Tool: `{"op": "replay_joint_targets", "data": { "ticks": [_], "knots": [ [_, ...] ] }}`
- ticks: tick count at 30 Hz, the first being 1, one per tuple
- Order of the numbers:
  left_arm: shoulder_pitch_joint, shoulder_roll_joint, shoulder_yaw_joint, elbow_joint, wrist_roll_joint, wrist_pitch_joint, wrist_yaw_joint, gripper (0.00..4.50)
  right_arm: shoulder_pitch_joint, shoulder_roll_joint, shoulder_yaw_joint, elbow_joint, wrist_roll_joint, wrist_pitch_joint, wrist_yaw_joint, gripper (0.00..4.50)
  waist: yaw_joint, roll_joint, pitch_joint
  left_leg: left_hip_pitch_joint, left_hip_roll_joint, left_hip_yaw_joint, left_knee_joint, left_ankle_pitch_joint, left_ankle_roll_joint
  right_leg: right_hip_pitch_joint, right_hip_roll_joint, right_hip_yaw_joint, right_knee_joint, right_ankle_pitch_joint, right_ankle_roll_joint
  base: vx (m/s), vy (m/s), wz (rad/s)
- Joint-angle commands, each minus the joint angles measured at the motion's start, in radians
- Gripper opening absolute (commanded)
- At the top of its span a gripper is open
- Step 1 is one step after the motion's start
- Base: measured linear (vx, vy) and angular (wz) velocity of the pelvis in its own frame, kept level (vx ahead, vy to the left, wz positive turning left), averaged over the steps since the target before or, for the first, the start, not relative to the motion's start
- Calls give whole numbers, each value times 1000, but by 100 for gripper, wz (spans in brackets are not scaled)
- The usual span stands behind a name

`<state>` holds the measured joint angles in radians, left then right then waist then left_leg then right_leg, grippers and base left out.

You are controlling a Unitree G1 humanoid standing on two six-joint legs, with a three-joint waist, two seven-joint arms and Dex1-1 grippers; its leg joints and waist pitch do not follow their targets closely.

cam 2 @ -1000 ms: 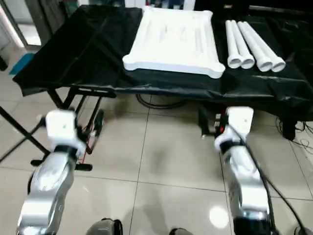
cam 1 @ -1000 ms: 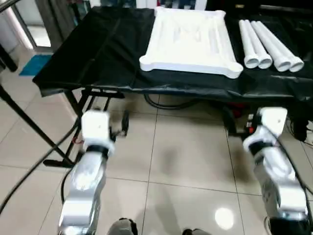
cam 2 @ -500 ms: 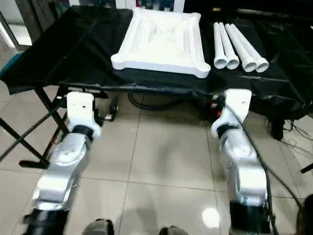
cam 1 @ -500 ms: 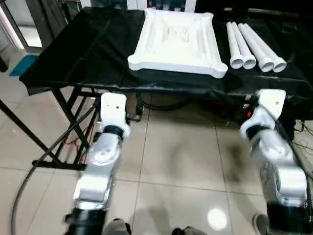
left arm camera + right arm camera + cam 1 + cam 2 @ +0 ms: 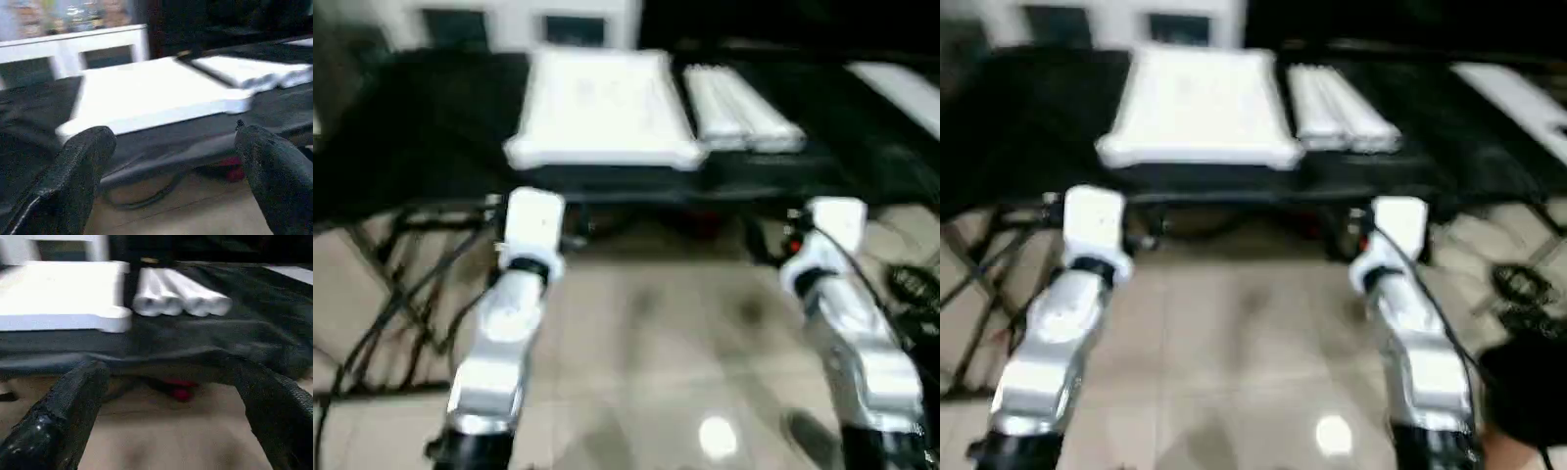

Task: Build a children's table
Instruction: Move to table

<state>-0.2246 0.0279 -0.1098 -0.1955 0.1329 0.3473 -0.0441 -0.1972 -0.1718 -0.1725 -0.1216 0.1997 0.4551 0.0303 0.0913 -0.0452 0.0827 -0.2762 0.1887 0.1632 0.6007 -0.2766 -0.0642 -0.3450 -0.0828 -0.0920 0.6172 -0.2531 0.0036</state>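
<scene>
Tabletop (image 5: 599, 106) and legs (image 5: 736, 106) lying side by side on black table (image 5: 421, 137); left gripper (image 5: 171, 166) and right gripper (image 5: 171, 406) both gaping, holding nothing.

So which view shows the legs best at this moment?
The right wrist view: the legs lie side by side on the black cloth, round ends facing the camera, beside the tabletop. Both eye views show them blurred from above, right of the tabletop. The left wrist view shows them blurred beyond the tabletop.
</scene>
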Motion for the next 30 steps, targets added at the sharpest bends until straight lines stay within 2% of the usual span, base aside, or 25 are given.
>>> {"op": "replay_joint_targets", "data": {
  "ticks": [1,3,4,5,8,9,10,11,12,13,14,15,16,17,18,19,21,22,23,24,25,26,28,29,30],
  "knots": [
    [1,17,22,-9,4,14,-5,447,-11,12,14,5,7,1,0,450,53,-16,-73,-98,-33,-9,-1,-56,100,133,-126,129,-150,-673,-56,128,-21,1],
    [-2,18,24,-6,3,13,-7,447,-9,15,17,2,7,-1,0,450,43,19,-76,-91,-20,-20,-58,54,120,121,-44,55,-117,-392,-158,147,3,0],
    [-4,19,26,-4,3,12,-8,447,-8,16,19,1,7,-3,0,450,41,31,-86,-41,-7,-23,-73,64,125,93,-27,39,-100,-300,-174,192,13,11],
    [-12,20,29,6,-1,11,-8,447,-6,21,27,-10,8,-4,4,450,-5,39,-98,77,40,-101,-85,182,264,12,13,2,-20,-65,-188,239,0,22],
    [-20,21,29,17,-3,10,-5,447,-6,25,30,-16,7,-4,4,450,-22,21,-112,177,86,-173,-48,349,483,-107,-26,19,49,-36,-93,220,-4,15],
    [-23,21,29,21,-3,10,-4,447,-6,25,27,-14,5,-6,5,450,-5,-9,-105,97,-6,-104,-12,330,451,-35,-51,62,3,68,-102,181,-5,10],
    [-28,20,30,27,-5,10,-2,447,-6,26,23,-10,4,-11,8,450,53,-35,-79,-75,-133,-28,66,96,370,136,-91,186,-79,100,-227,158,18,21],
    [-31,20,31,32,-7,9,0,447,-5,26,20,-7,5,-15,10,450,75,-45,-96,-119,-120,-32,121,-13,307,194,-140,243,-89,154,-311,187,49,36],
    [-31,20,31,32,-7,9,0,447,-5,26,20,-7,5,-15,10,450,98,-24,-90,-173,-66,-65,158,-21,174,219,-165,250,-77,316,-414,187,49,36],
    [-31,20,31,32,-7,9,0,447,-5,26,20,-7,5,-15,10,450,98,-26,-88,-195,-59,-70,154,-3,127,228,-137,234,-63,419,-422,162,53,18],
    [-34,20,33,35,-9,10,0,447,-6,27,18,-4,4,-17,11,450,102,3,-89,-200,-29,-85,90,110,93,217,-107,166,-52,514,-372,0,0,0],
    [-38,20,36,40,-12,9,0,447,-8,26,19,-1,0,-19,8,450,82,60,-105,-126,-5,-86,-21,270,126,171,-6,56,-30,349,-225,0,0,0],
    [-38,20,36,40,-12,9,0,447,-8,26,19,-1,0,-19,8,450,59,92,-108,-51,11,-108,-38,300,180,114,40,7,-4,178,-143,0,0,0],
    [-44,19,42,46,-15,8,0,447,-11,27,19,-1,-2,-20,2,450,26,74,-125,81,130,-242,-31,256,466,-65,32,13,153,-199,-7,135,30,-7],
    [-45,18,43,48,-15,8,0,447,-11,27,19,0,-2,-20,1,450,39,85,-125,72,112,-228,-12,268,456,-88,28,21,171,-188,30,135,30,-7],
    [-51,17,46,54,-17,7,-1,447,-15,27,22,0,-5,-22,-2,450,40,76,-126,73,109,-208,-6,282,456,-105,22,31,171,-144,70,150,20,7],
    [-71,10,51,76,-23,5,-1,447,-32,21,32,10,-15,-36,3,450,36,41,-114,29,97,-149,-46,312,474,-135,9,48,171,15,109,101,8,1],
    [-71,10,51,76,-23,5,-1,447,-32,21,32,10,-15,-36,3,450,37,31,-106,13,89,-125,-58,245,467,-129,-1,60,143,65,76,82,-56,-1],
    [-74,8,52,80,-23,6,3,447,-36,20,30,15,-17,-39,5,450,45,-27,-79,-54,-41,-34,-42,-171,312,-28,-31,131,-29,9,21,72,-119,-2],
    [-74,8,52,80,-23,6,3,447,-36,20,30,15,-17,-39,5,450,64,-60,-66,-70,-93,-12,46,-201,250,4,-71,179,-111,-377,66,72,-119,-2],
    [-75,8,53,84,-25,8,8,447,-40,19,25,21,-18,-41,7,450,89,-27,-73,-56,-102,-29,111,-159,210,20,-151,225,-148,-632,29,100,-122,0],
    [-77,7,54,88,-29,11,11,447,-44,16,22,23,-18,-40,8,450,98,-28,-81,-96,-95,-60,131,-52,132,71,-145,232,-129,-767,-28,118,-82,1],
    [-78,5,60,92,-35,11,12,447,-46,13,24,25,-19,-44,14,450,90,-22,-68,-118,-82,-79,123,1,94,93,-138,213,-128,-699,-108,109,-58,-1],
    [-83,4,64,97,-36,13,11,447,-50,11,25,25,-17,-44,14,450,84,6,-68,-111,-62,-80,70,46,95,93,-104,173,-137,-615,-207,95,15,0],
    [-83,4,64,97,-36,13,11,447,-50,11,25,25,-17,-44,14,450,79,12,-58,-93,-54,-74,34,46,99,79,-82,147,-143,-612,-209,95,15,0]
  ]
}}
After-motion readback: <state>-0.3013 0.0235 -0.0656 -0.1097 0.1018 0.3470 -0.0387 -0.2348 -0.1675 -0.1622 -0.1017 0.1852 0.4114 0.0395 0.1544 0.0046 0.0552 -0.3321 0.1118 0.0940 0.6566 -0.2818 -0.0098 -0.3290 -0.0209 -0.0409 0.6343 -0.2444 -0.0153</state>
